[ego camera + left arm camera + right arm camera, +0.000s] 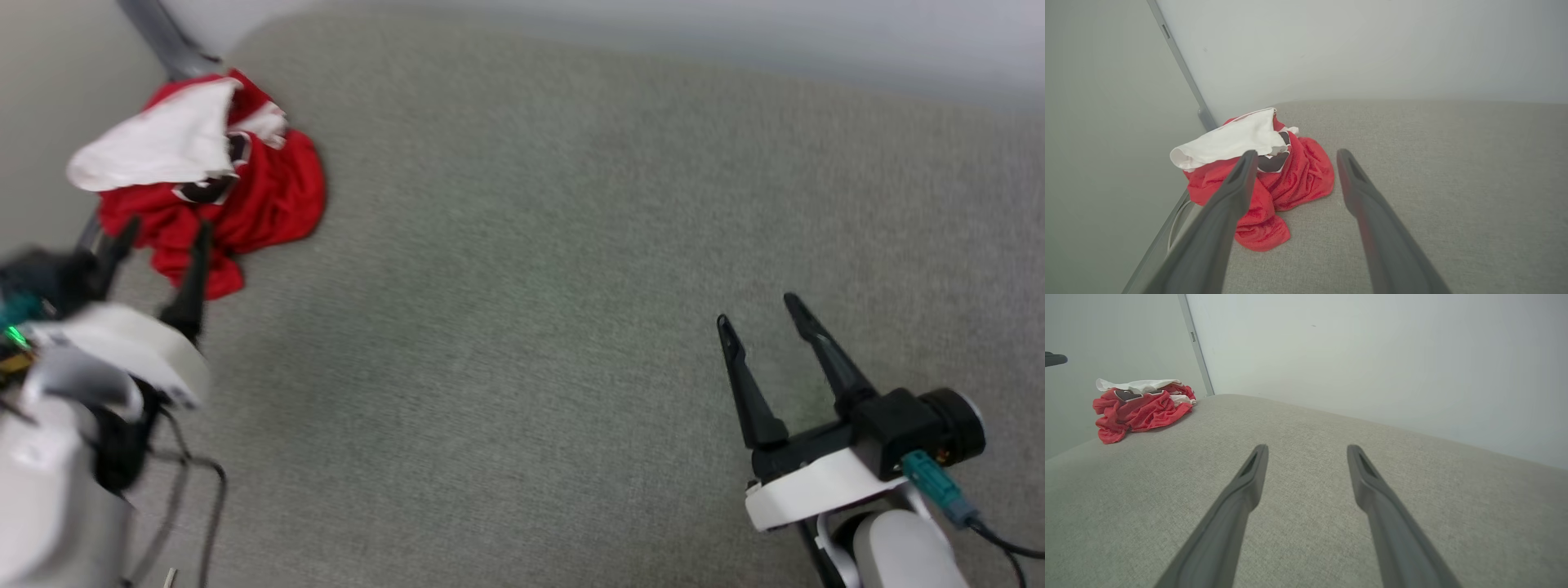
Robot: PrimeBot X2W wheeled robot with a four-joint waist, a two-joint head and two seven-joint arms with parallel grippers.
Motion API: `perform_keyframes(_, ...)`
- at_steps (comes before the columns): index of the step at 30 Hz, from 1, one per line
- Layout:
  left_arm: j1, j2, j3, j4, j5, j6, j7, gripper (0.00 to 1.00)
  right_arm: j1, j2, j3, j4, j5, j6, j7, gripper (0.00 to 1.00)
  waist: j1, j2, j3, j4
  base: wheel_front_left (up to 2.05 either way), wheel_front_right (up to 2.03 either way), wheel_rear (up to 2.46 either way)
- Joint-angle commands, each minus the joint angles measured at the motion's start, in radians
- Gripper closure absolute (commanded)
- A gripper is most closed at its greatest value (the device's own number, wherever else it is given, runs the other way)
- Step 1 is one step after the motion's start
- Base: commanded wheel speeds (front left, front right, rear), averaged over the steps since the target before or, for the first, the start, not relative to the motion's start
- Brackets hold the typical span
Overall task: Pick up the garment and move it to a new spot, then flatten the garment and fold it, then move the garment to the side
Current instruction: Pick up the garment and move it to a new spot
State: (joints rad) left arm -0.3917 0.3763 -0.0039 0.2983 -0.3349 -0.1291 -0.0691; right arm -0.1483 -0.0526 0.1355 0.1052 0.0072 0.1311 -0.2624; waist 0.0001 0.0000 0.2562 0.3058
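The garment (245, 188) is lying in a crumpled heap at the far left corner of the grey surface (531, 286), a white sleeve flopping over the red folds and a bit of black print peeking out. It is sitting close to the surface's left edge and beside the slanted grey bar (1180, 61). The left gripper (166, 229) is hovering just short of the heap with its jaws standing wide apart, pointing straight at the near red folds; that looks like lining up for the pick-up, with room between the fingers to take a thick bunch of cloth. In the left wrist view one finger is overlapping the heap, though whether it is touching is not clear. The right gripper (758, 310), jaws likewise spread, is waiting well apart over bare surface, probably leaving the middle free as the new spot for spreading.
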Motion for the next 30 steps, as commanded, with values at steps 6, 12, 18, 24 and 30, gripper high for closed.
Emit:
perform_keyframes(6,-0.204,0.238,-0.137,0.099,-0.201,-0.002,0.287,0.0,-0.045,-0.012,-0.017,-0.041,-0.024,-0.001,0.004,0.0,-0.0001,0.0,0.18,-0.103,0.0,0.0,0.0)
perform_keyframes(12,-0.313,0.385,-0.232,0.174,-0.265,-0.001,0.39,0.0,-0.058,-0.012,-0.028,-0.055,-0.03,-0.001,0.002,0.0,-0.0001,0.0,0.238,-0.141,0.0,0.0,0.0)
perform_keyframes(18,-0.382,0.447,-0.314,0.269,-0.293,-0.001,0.419,0.0,-0.066,-0.01,-0.026,-0.06,-0.033,-0.001,0.0,0.0,-0.0001,0.0,0.274,-0.164,0.0,0.0,0.0)
perform_keyframes(24,-0.428,0.456,-0.368,0.376,-0.311,-0.001,0.412,0.0,-0.07,-0.01,-0.026,-0.058,-0.036,-0.001,0.0,0.0,-0.0001,0.0,0.288,-0.17,0.0,0.0,0.0)
perform_keyframes(30,-0.455,0.431,-0.413,0.442,-0.343,-0.001,0.341,1.0,-0.066,-0.016,-0.031,-0.058,-0.043,-0.001,-0.001,0.0,-0.0001,0.0,0.282,-0.158,0.0,0.0,0.0)
